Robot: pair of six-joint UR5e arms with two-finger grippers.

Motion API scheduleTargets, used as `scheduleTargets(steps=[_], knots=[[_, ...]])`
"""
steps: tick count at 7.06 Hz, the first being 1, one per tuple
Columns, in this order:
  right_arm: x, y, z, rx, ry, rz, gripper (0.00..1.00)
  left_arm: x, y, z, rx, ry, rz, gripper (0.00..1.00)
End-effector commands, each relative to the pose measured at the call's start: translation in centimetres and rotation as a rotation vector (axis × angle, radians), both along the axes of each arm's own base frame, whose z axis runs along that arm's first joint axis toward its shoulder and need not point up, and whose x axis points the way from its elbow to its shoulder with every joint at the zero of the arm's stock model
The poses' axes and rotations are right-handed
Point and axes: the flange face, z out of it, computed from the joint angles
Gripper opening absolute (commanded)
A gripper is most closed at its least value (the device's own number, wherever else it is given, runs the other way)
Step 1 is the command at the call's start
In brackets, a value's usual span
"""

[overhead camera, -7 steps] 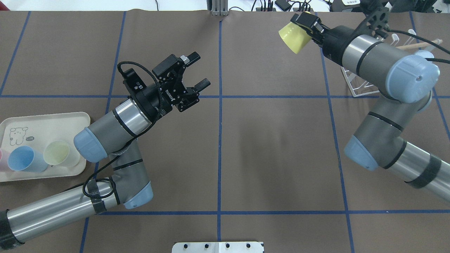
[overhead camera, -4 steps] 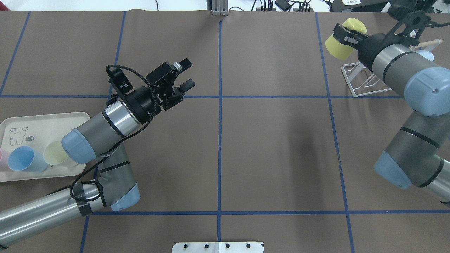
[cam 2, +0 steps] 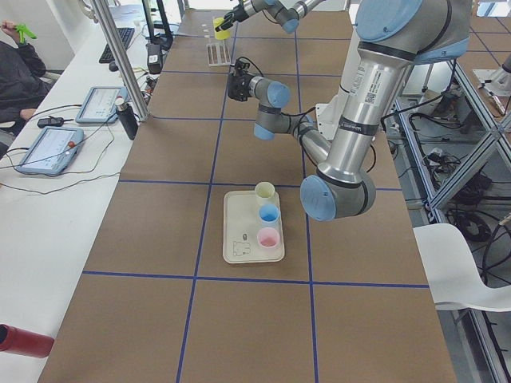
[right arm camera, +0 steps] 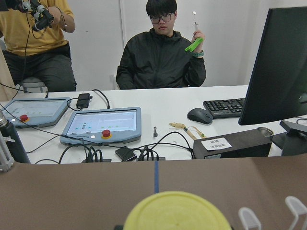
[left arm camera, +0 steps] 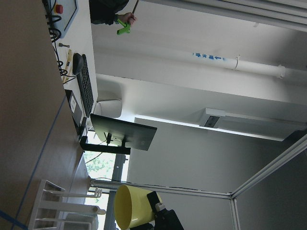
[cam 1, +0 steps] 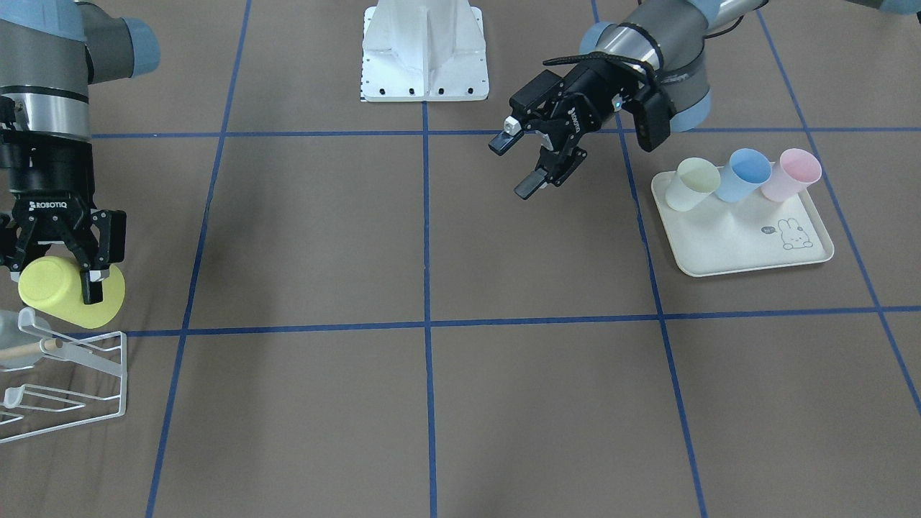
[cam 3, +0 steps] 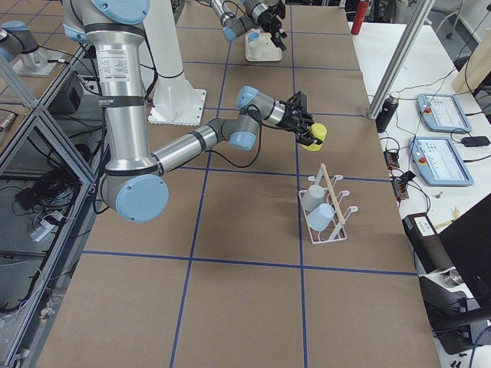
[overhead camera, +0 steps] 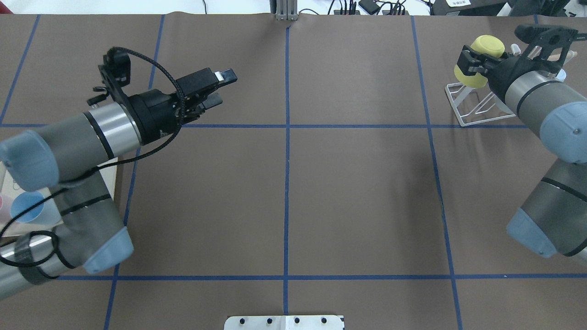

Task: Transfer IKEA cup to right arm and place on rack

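Observation:
The yellow IKEA cup (cam 1: 50, 296) lies on its side in my right gripper (cam 1: 56, 277), which is shut on it. It hangs just above the near end of the white wire rack (cam 1: 72, 378). From overhead, the cup (overhead camera: 488, 46) sits over the rack's (overhead camera: 474, 110) left end, with the right gripper (overhead camera: 472, 68) closed around it. The right wrist view shows the cup's base (right arm camera: 177, 213) at the bottom edge. My left gripper (overhead camera: 215, 89) is open and holds nothing, over the table's left half, far from the cup.
A cream tray (cam 1: 748, 252) holds a pale yellow cup (cam 1: 692, 183), a blue cup (cam 1: 745, 173) and a pink cup (cam 1: 791, 173). The rack (cam 3: 326, 211) holds two pale cups by its wooden dowel. Two people sit at a desk beyond the table's far edge.
The right arm has swung the yellow cup rightward, from the middle right to just over the rack. The left arm has pulled back to the left, its gripper still open.

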Motion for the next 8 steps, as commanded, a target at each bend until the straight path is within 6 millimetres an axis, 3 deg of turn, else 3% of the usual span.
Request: scheduleTargets(steps=[1, 5, 8], knots=[[1.2, 0.7, 2.4, -0.004, 0.09, -0.017, 0.0, -6.9, -0.5, -1.2, 0.014, -0.336, 0.077, 1.0], [4.7, 2.5, 5.8, 0.05, 0.193, -0.048, 0.0, -6.8, -0.6, -0.2, 0.002, -0.366, 0.081, 1.0], [3.6, 1.7, 7.7, 0.023, 0.219, -0.055, 0.0, -6.8, -0.5, -0.2, 0.0, -0.365, 0.081, 1.0]])
